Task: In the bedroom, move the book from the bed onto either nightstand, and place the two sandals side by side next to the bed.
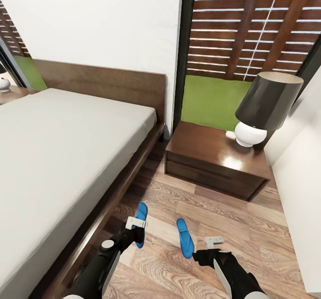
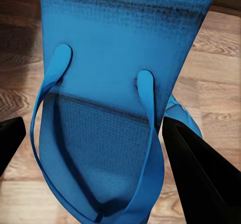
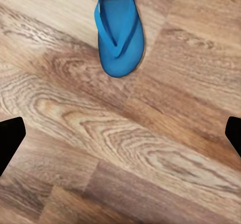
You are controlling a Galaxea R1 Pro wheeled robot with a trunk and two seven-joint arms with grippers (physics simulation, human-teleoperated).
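Head view looks down; wrist views hug the wood floor [image 3: 150,148].

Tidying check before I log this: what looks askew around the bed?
The two sandals are not yet a neat pair: one sandal lies flat on the floor, while the other sandal sits between the open fingers of the left hand, nearer the bed.

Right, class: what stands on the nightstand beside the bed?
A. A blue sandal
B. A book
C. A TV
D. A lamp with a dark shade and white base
D: the lamp, dark shade over a round white base, stands on the nightstand; one sandal lies on the floor, the other is between the fingers of the left hand.
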